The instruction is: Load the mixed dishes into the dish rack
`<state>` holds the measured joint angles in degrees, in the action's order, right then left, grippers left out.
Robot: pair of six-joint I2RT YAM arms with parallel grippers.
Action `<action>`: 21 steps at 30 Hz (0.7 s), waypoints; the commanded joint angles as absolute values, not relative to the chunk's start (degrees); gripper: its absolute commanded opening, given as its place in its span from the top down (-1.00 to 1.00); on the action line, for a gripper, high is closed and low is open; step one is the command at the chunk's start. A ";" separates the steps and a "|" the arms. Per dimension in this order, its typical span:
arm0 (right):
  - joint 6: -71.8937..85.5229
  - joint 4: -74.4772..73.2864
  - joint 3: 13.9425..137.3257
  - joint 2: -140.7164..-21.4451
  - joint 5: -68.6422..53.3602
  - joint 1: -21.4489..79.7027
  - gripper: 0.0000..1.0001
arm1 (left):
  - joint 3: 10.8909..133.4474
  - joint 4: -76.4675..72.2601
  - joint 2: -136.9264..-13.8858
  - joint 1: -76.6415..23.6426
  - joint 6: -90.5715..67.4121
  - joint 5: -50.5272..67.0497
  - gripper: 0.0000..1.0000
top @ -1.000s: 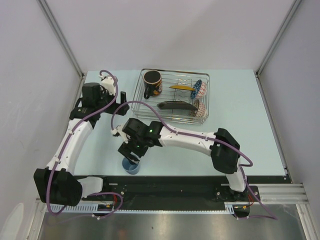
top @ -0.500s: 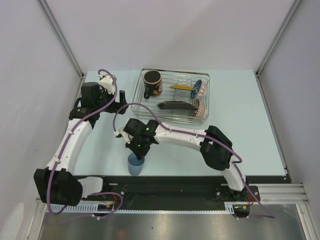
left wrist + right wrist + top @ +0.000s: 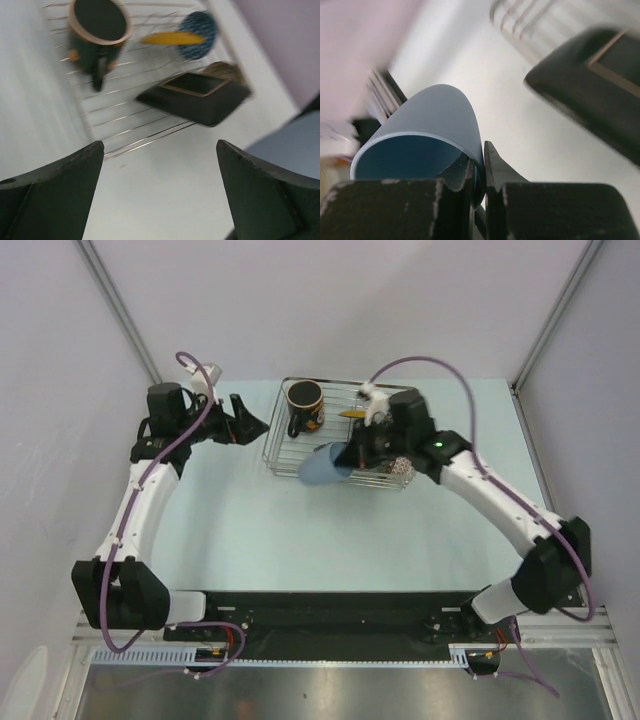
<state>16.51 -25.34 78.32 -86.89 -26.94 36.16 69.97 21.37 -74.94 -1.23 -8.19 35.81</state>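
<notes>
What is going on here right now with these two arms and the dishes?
The right hand is shut on the rim of the small light-blue cup and holds it tilted at the near edge of the dish rack. The left hand is open and empty, beside the rack's left side. In the rack are the mug, the yellow plate, the dark square plate, the blue-patterned bowl and the pinkish bowl.
</notes>
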 commanded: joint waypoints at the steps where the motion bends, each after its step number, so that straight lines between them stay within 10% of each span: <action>1: 31.70 -5.29 73.66 -80.95 -40.95 31.48 1.00 | 72.08 7.43 -78.74 -0.35 -30.59 64.30 -1.00; 5: 42.26 9.09 72.16 -82.35 -46.92 29.01 1.00 | 65.49 -24.43 -81.29 -1.05 -54.81 76.71 -1.00; 21: 53.17 22.14 72.07 -88.15 -49.57 28.04 1.00 | 59.86 -49.75 -80.60 -5.62 -74.27 77.96 -1.00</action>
